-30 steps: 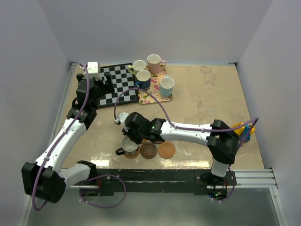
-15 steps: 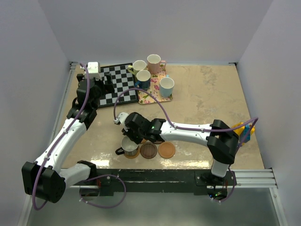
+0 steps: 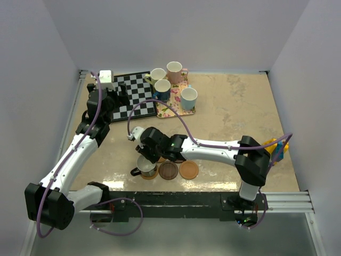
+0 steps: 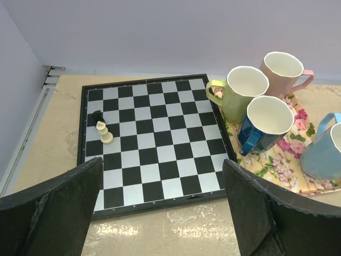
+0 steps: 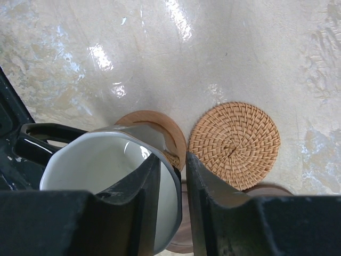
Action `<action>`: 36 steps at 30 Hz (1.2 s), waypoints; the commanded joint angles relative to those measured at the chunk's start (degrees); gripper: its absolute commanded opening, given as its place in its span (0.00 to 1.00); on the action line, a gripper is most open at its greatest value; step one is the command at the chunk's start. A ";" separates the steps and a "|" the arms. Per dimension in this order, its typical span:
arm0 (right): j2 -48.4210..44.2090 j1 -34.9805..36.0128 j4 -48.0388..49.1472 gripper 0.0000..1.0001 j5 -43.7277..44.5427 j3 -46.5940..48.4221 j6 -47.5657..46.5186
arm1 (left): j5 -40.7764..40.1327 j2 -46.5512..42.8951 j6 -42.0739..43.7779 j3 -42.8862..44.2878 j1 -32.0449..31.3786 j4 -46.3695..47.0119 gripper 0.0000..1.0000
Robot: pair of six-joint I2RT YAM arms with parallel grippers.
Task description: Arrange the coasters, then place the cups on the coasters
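You have a beige marbled table (image 3: 234, 106) closed in by plain pale walls, and the floral tray (image 3: 171, 111) at its back is your marker.

Just left of the tray lies a chessboard (image 3: 133, 96), with a few chess pieces (image 4: 104, 130) on the side farthest from the tray. Your left gripper (image 4: 162, 170) hangs above that board, its fingers spread wide with nothing between them.

Well in front of the tray and slightly to its left, the black cup (image 3: 146, 166) sits upright on a wooden coaster (image 5: 160, 125). Your right gripper (image 5: 171, 170) is over it, with one finger inside the cup and one outside, straddling its wall. The gap is narrow, and you cannot tell whether the fingers press the wall. A woven coaster (image 5: 234, 144) lies just beside the wooden one.

Also in front of the tray, a dark brown coaster (image 3: 168, 170) and an orange-brown coaster (image 3: 188, 170) lie bare, side by side.

On the tray stand the yellow-green cup (image 3: 157, 76), dark blue cup (image 3: 162, 88), pink cup (image 3: 175, 69) and light blue cup (image 3: 188, 97).
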 commanded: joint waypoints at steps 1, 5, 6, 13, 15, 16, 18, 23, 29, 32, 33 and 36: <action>-0.75 0.30 1.71 0.31 1.59 2.67 -0.58 | 0.78 0.17 0.41 -0.04 0.02 2.19 0.98; -1.10 0.48 1.71 0.37 1.42 2.67 -0.75 | 0.78 0.17 0.41 -0.03 0.02 2.19 0.98; -1.36 0.39 1.71 0.39 1.42 2.67 -0.75 | 0.78 0.26 0.41 0.05 0.02 2.19 0.98; -4.96 0.39 1.89 0.66 -0.95 2.84 -1.98 | 0.78 0.26 0.41 0.05 0.02 2.19 0.98; -6.45 0.39 1.10 0.70 -1.39 3.19 -2.59 | 0.69 0.26 0.41 -0.04 0.02 2.19 0.98; -7.33 0.39 0.58 0.70 -1.48 3.37 -2.77 | 0.78 0.26 0.41 0.14 0.02 2.19 0.98; -8.74 0.39 -0.56 0.73 -1.92 3.98 -3.21 | 0.69 0.35 0.41 0.05 0.02 2.28 0.98; -13.22 -0.22 -2.94 0.75 -0.35 5.83 -2.69 | 0.69 0.26 0.41 0.05 0.02 2.19 0.98; -14.98 -13.82 -5.76 0.76 3.60 11.98 5.48 | 0.26 0.00 0.41 0.05 0.02 2.19 0.99; -13.50 -21.21 -5.41 0.77 4.84 13.74 7.60 | -0.10 -0.27 0.59 -0.03 0.02 2.19 0.98; -12.45 -22.97 -5.14 0.76 5.02 14.61 7.60 | -0.19 -0.27 0.59 -0.04 0.02 2.19 0.99; -8.32 -27.19 -3.57 0.75 6.43 17.77 7.60 | -0.01 -0.35 0.59 -0.03 0.02 2.19 0.99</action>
